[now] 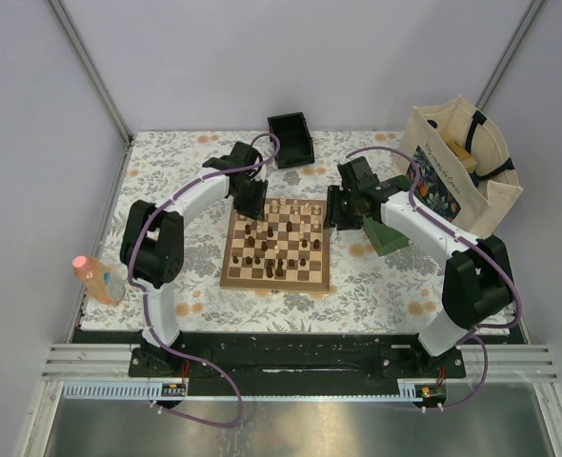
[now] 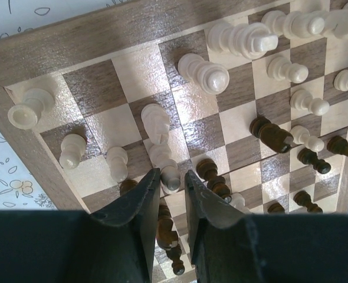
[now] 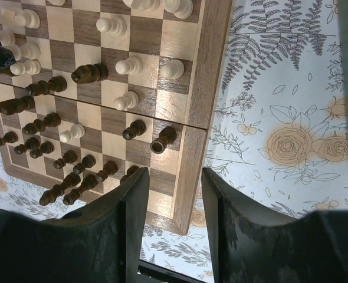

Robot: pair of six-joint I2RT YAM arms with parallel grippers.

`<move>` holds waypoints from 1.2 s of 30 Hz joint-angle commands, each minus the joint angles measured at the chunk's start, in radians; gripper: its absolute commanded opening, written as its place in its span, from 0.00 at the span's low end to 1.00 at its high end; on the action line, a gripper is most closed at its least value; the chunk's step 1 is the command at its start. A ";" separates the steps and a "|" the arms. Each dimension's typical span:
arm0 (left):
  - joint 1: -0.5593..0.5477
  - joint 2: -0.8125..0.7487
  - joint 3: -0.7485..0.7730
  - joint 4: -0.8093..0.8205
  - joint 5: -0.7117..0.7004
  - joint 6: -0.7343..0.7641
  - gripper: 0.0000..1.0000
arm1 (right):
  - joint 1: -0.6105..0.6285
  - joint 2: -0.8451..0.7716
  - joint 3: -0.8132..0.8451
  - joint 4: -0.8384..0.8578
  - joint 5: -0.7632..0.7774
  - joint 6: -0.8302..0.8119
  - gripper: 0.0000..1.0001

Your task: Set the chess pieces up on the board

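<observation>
floral-printed cloth (image 1: 386, 286) covers the table inside a pale-walled booth. the left gripper (image 2: 171, 173) hangs low over the board (image 2: 74, 44) near its far left corner. its jaws stand only a narrow gap apart. a pale pawn (image 2: 165, 162) sits right at the tips, between them, and i cannot tell whether it is actually pinched. just beside it are other pale pawns and a taller pale piece, with dark pieces under the fingers.

the right gripper (image 3: 174, 174) hovers over the board's right border, jaws apart with nothing between them. a dark piece (image 3: 161, 141) stands on the nearest square.

the chess pieces (image 1: 279, 240) are all on the board. the pale ones are mostly in the far rows, the dark ones mostly in the near half, and several of both are mixed through the middle. the board lies between the two arms at the centre of the table.

a small black box (image 1: 291, 140) sits behind the board. a dark green object (image 1: 391, 236) lies beside the right arm, and a cream tote bag (image 1: 457, 167) stands at the far right. a pink bottle (image 1: 95, 276) stands at the left edge.
</observation>
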 commanded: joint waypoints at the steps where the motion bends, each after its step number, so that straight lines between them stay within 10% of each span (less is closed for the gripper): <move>1: -0.006 0.012 0.048 -0.011 -0.025 0.020 0.27 | -0.006 0.003 0.027 0.023 -0.023 0.003 0.49; 36: -0.008 0.084 0.419 -0.224 -0.056 0.080 0.07 | -0.006 -0.006 0.025 0.020 -0.020 0.000 0.49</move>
